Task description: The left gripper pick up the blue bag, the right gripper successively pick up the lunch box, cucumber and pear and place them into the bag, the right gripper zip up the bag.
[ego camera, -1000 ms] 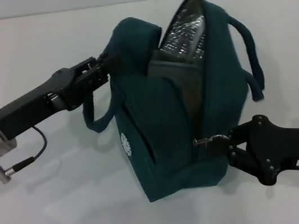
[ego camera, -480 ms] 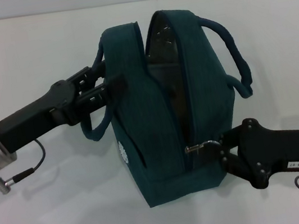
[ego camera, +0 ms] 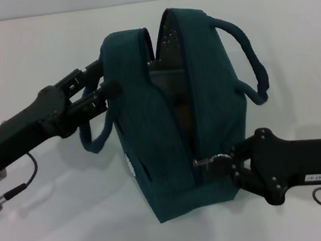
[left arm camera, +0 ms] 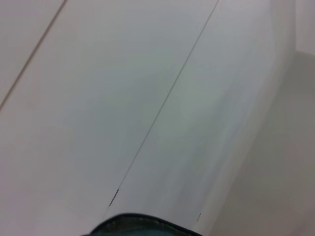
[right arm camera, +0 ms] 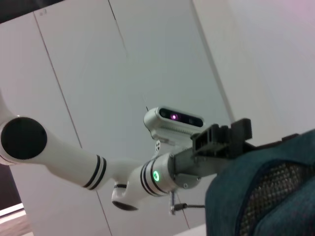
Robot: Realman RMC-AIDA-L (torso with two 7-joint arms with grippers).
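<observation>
With our left gripper (ego camera: 99, 86) open at the blue bag (ego camera: 172, 118), our right gripper (ego camera: 219, 163) pinches the zipper pull (ego camera: 207, 162), its open seam running toward 12 o'clock.

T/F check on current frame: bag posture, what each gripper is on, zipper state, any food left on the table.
1. The blue bag stands upright on the table. True.
2. The left gripper is on the bag's upper edge by a handle. True.
3. The right gripper hangs clear of the bag. False: its jaws are at the zipper pull, low on the bag.
4. The bag is fully zipped. False: the top gapes open.
5. A cucumber lies on the table. False: none visible there.
</observation>
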